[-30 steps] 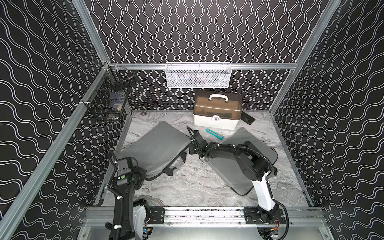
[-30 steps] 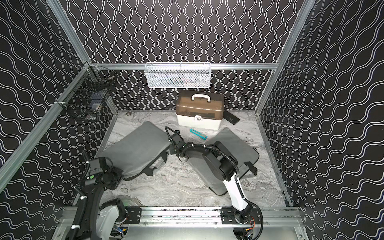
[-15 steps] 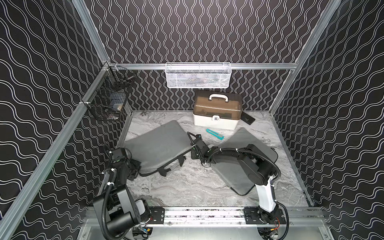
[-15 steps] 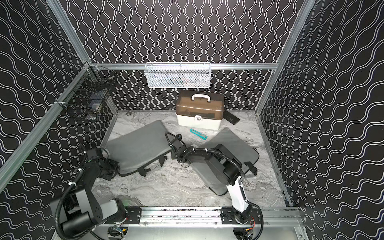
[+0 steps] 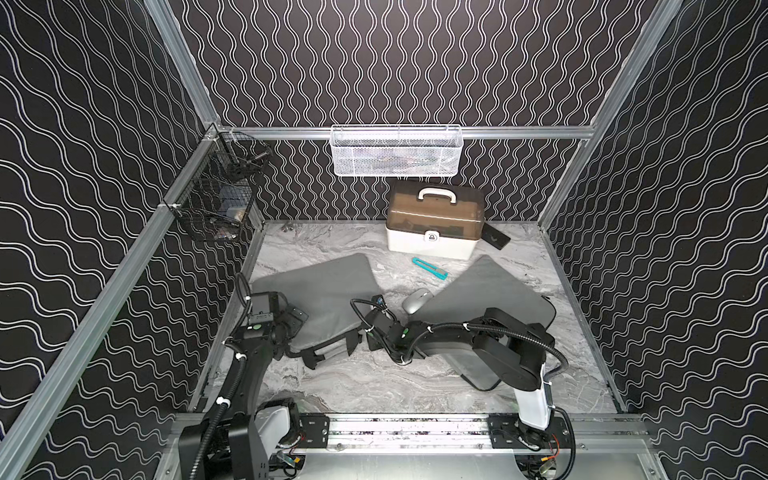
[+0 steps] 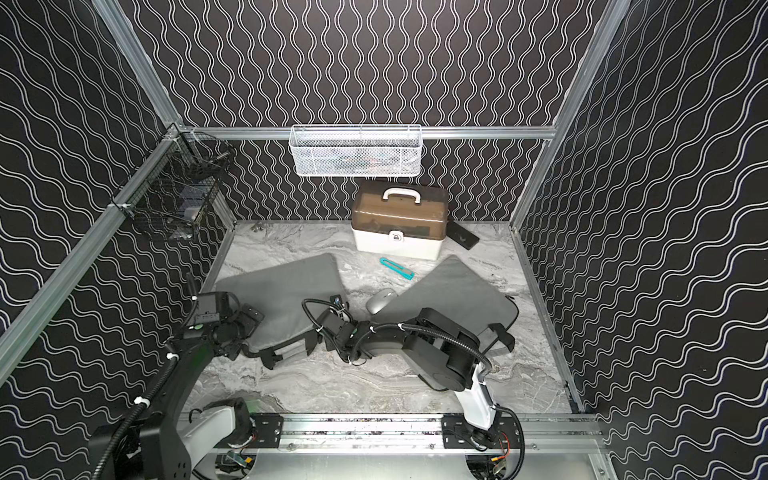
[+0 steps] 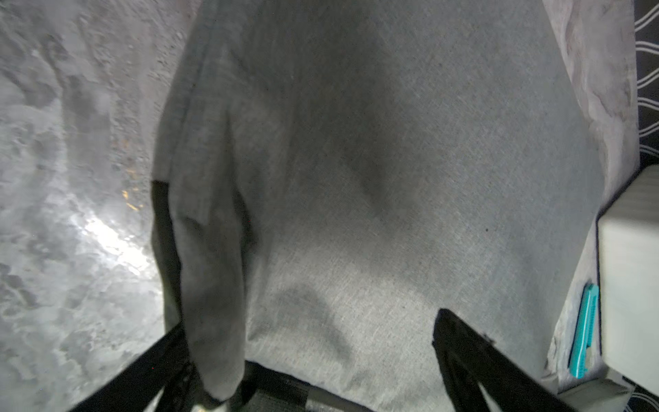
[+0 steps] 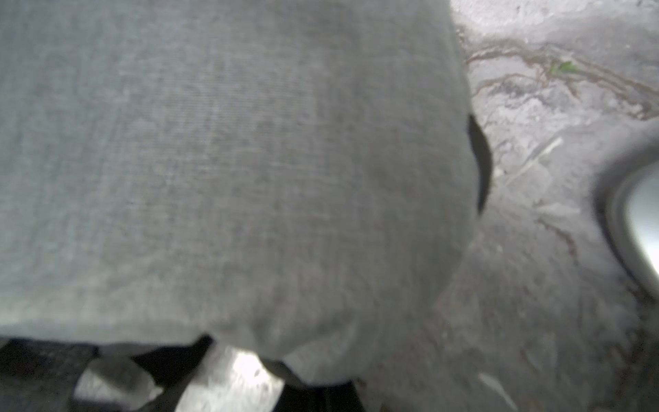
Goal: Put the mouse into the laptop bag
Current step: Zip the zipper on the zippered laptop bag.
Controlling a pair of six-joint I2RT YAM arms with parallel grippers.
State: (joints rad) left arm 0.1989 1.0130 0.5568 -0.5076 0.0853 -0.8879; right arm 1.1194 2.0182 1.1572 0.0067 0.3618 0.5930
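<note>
The grey laptop bag [image 5: 324,291] [image 6: 286,291] lies flat on the left half of the marble floor, its black straps at the near edge. It fills both wrist views [image 7: 392,178] [image 8: 214,178]. My left gripper [image 5: 296,322] [image 6: 249,320] [image 7: 310,342] stands open over its near left corner, with fabric between the spread fingers. My right gripper [image 5: 365,332] [image 6: 328,332] [image 8: 321,388] is shut on the bag's near right edge. The silver mouse [image 5: 417,300] [image 6: 380,300] [image 8: 642,214] rests on the floor just right of the bag, untouched.
A second grey bag [image 5: 486,299] lies to the right, under my right arm. A teal utility knife [image 5: 430,268] [image 7: 583,331] and a brown-lidded white toolbox [image 5: 434,224] sit behind. A white mesh basket [image 5: 395,153] and a black wire basket [image 5: 216,203] hang on the walls.
My left gripper has opened and let go of the bag's corner. The right gripper has pulled the bag's right edge toward the front, uncovering the mouse. The bag now lies flatter.
</note>
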